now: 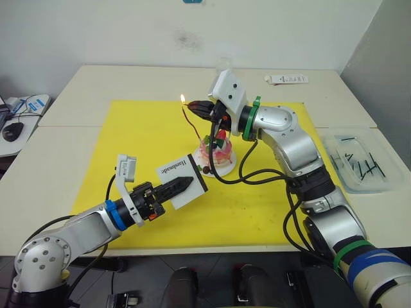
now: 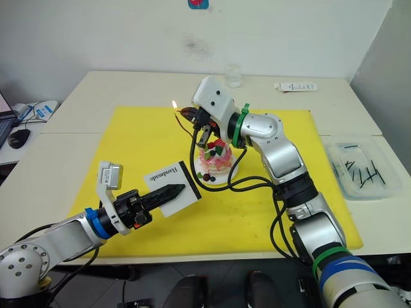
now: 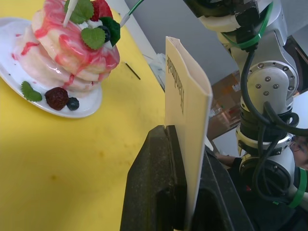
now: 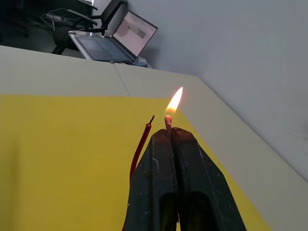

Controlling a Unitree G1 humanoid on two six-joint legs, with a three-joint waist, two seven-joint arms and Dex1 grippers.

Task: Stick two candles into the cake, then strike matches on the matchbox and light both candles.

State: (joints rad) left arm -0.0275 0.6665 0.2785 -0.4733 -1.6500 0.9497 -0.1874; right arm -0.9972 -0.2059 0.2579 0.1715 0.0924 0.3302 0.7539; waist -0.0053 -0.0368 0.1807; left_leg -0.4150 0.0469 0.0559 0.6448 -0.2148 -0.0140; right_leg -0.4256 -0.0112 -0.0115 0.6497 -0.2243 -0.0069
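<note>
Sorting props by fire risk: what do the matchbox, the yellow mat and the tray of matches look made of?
The matchbox looks like matte white card: thin, with a folded edge. The yellow mat seems a matte flexible sheet, rubber or plastic; I cannot tell which. The tray looks clear plastic, since the matches show through.

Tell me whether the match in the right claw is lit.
Lit. The match pinched in the shut right claw carries a yellow flame at its tip, beside the unlit wick of the red candle.

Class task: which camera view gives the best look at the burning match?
The right wrist view: the match stands lit between the shut right gripper fingertips, beside the red candle tip. Both eye views show just a small flame above the cake.
</note>
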